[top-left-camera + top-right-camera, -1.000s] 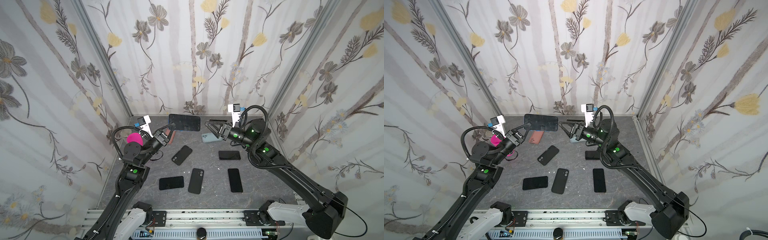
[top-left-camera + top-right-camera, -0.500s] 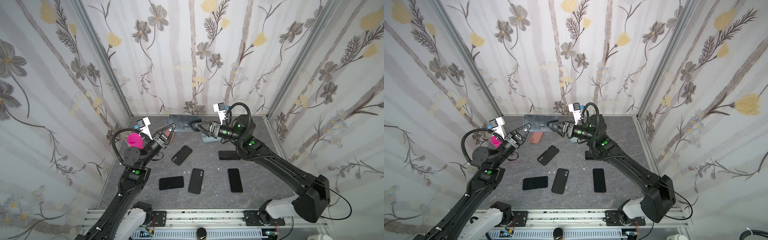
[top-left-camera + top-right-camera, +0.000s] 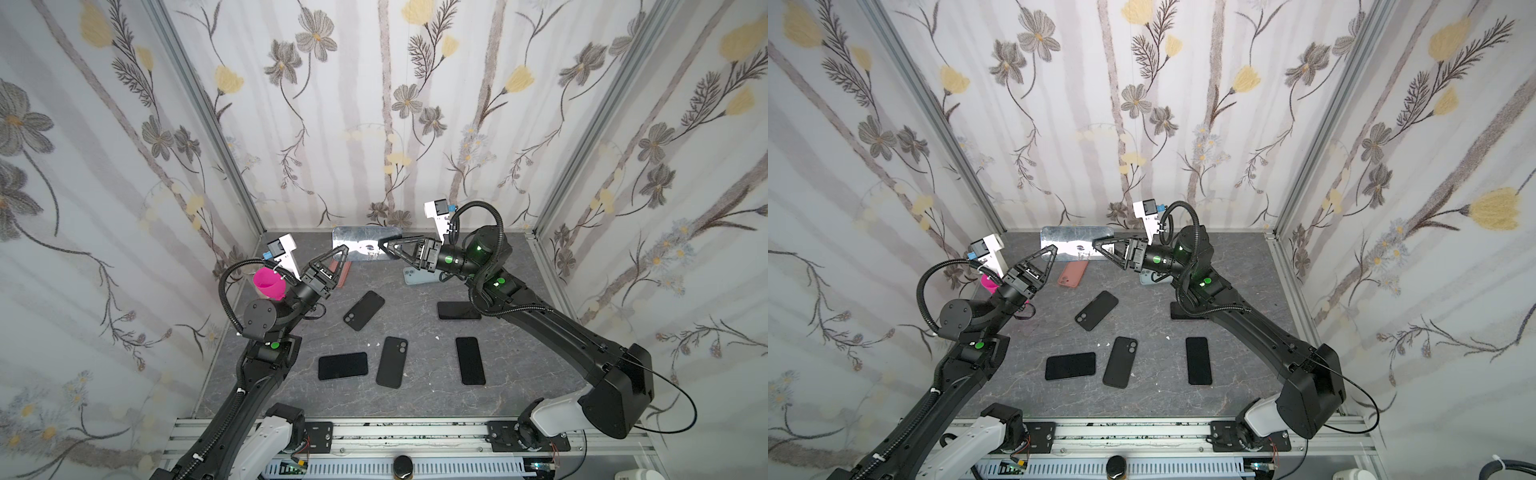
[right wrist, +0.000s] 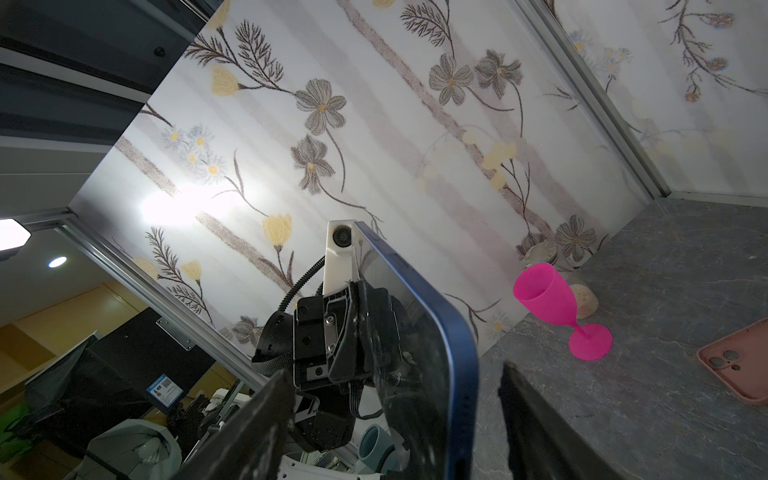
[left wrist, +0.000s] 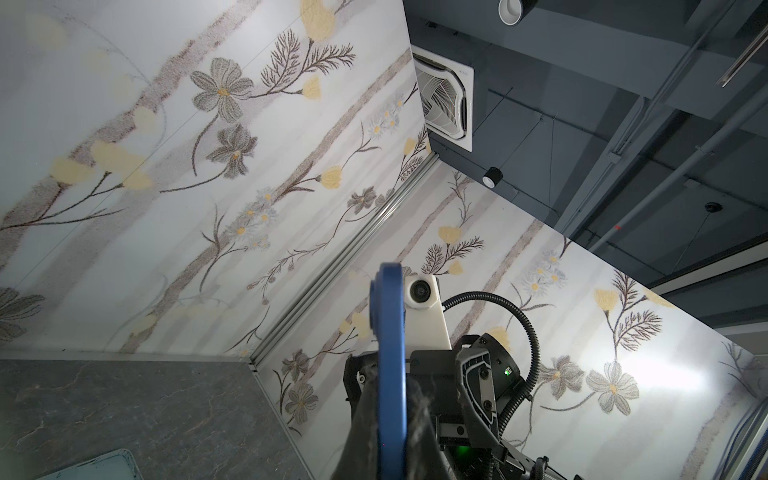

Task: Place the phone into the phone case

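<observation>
My left claw is clenched on one short end of the phone, which hangs in the air near the back wall, clear of the table, glossy face up. My right claw straddles the other end with its jaws apart; the right wrist view shows a gap on each side of the blue edge, so it grips nothing yet. This handover is where I expect trouble: if the left lets go before the right has bitten, the phone drops onto the hard top. If the right closes off-centre, it can twist the slab out of the thin hold at the far end. The glass is mirror-like and slick for the fingers, and the rim is smooth, rounded and blue — metal or plastic, I cannot tell. The pink case looks soft and matte, with rounded corners and a camera cut-out. A pale blue case lies half under my right arm — which one is meant I cannot tell. The tabletop is grey and veined like stone.
</observation>
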Controlling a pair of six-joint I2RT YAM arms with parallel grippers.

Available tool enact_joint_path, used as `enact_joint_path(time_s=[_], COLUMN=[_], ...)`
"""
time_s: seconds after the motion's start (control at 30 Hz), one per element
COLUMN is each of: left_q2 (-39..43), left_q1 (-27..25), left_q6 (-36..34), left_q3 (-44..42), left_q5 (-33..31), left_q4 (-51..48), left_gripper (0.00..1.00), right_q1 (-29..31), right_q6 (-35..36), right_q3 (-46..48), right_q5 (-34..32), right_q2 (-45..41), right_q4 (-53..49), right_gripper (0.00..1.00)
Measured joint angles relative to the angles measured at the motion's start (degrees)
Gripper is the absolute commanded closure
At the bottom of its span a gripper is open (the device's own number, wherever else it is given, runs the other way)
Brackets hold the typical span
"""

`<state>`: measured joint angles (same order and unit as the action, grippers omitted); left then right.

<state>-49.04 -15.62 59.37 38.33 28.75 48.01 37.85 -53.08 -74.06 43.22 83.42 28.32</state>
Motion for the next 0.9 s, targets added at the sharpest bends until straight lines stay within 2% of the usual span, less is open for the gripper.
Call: enact_joint_path(time_s=[0.17,0.37,0.57,0.67,0.73,0.9], left_q2=[-0.13,-0.26,-0.98,-1.4,-1.68,-2.45], left_q1=[0.17,0.33,0.52,0.57,0.83,1.09], left_q6=[0.85,1.05,1.03,0.87,1.07,0.83], left_q3=[0.0,0.0,0.04,0.04,-0.11,-0.11], left_q5=[-0.02,0.0,1.22,2.08,2.14,2.51], left_q4=[2.38,2.69,2.95,3.17,2.93,3.56], left_gripper=[1.0,1.0,1.0,1.0,1.0,1.0], right_q1=[0.0,0.07,0.0,0.0,-0.07,-0.22], right_q6=[-0.24,-0.44,-0.42,-0.17,-0.39,0.28], right_q3=[-0.61,-0.66,-2.58,-3.21,-3.56,-4.15], right_q5=[0.24,1.75,2.49,2.54,3.89,4.15], right_q2=[0.24,0.24,1.18,1.99,2.34,2.4], right_q4=[1.03,1.88,0.68,-0.31,-0.15,-0.79], right_gripper=[0.33,0.49,0.7,0.9,1.0,1.0])
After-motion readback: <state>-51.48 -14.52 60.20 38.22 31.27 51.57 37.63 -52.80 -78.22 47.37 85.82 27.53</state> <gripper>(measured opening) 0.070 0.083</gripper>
